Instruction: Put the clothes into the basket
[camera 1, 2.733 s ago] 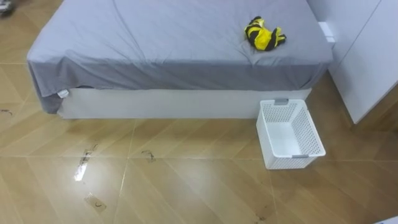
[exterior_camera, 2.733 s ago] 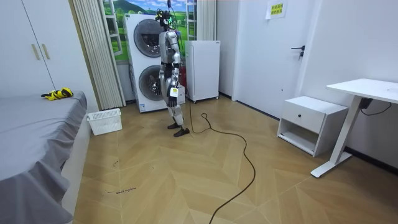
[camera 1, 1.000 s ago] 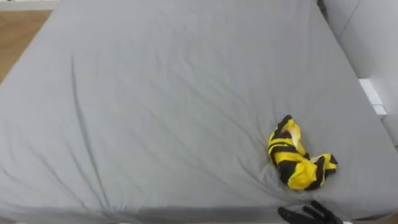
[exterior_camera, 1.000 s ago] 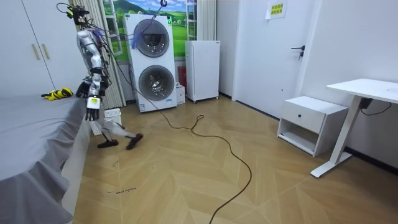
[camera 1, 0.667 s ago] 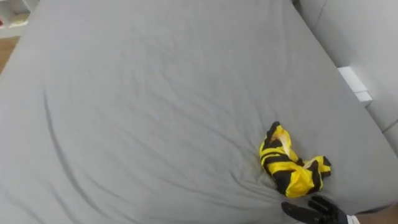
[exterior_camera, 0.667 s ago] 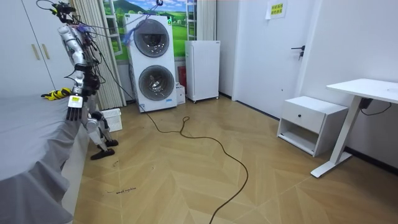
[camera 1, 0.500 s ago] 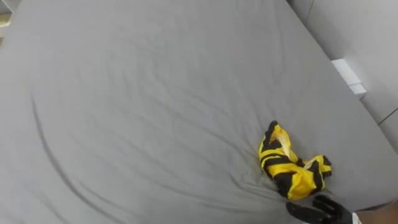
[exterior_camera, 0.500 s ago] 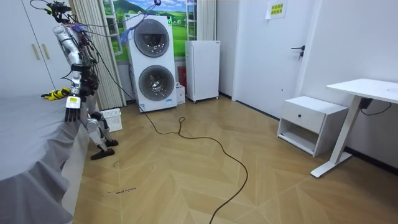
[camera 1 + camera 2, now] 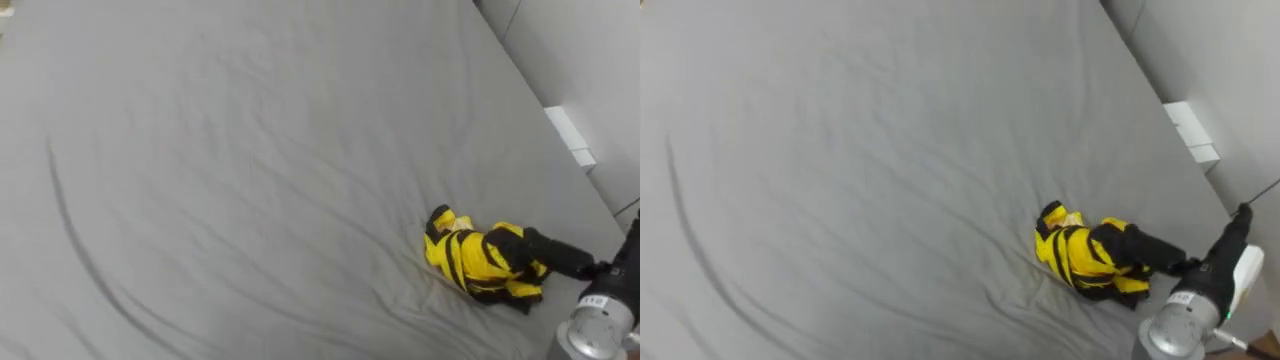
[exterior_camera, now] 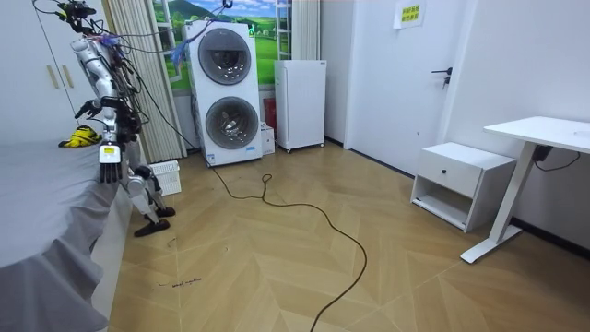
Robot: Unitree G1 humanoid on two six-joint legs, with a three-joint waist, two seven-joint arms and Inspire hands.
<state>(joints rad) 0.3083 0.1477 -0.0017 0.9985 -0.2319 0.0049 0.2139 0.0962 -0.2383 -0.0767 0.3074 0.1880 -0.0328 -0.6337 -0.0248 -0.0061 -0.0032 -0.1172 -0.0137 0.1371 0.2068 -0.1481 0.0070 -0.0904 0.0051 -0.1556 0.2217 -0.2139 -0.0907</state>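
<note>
A crumpled yellow and black garment [image 9: 478,262] lies on the grey bed sheet [image 9: 250,150], close to the bed's right edge. My right hand [image 9: 548,256] comes in from the lower right and lies over the garment, its dark fingers still open. In the room view I stand bent against the side of the bed, right arm stretched to the garment [image 10: 81,137]. My left hand [image 10: 108,164] hangs beside the mattress edge with its fingers straight down. The white basket [image 10: 167,176] stands on the floor behind my legs.
A white wall panel [image 9: 590,60] runs along the bed's right side. Stacked washing machines [image 10: 221,92] and a small white fridge [image 10: 302,103] stand behind me. A white nightstand [image 10: 456,184] and desk [image 10: 544,138] are across the wooden floor.
I walked from the washing machines to the bed. My right hand rose from the bed's edge onto the garment, which is now bunched up flatter.
</note>
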